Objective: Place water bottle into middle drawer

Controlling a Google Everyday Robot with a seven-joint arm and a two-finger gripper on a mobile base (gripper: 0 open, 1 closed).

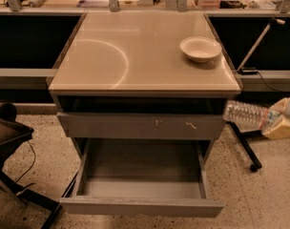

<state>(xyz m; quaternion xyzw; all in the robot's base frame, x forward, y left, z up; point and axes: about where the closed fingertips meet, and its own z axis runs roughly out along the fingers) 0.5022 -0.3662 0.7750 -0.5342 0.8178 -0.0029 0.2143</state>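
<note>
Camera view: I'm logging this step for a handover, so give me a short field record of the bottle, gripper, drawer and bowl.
water bottle: held level in the air, right of the scratched drawer front
gripper: at the right edge, shut on the water bottle
middle drawer: pulled open, bottle not yet in it
bowl: on the cabinet top, right side
</note>
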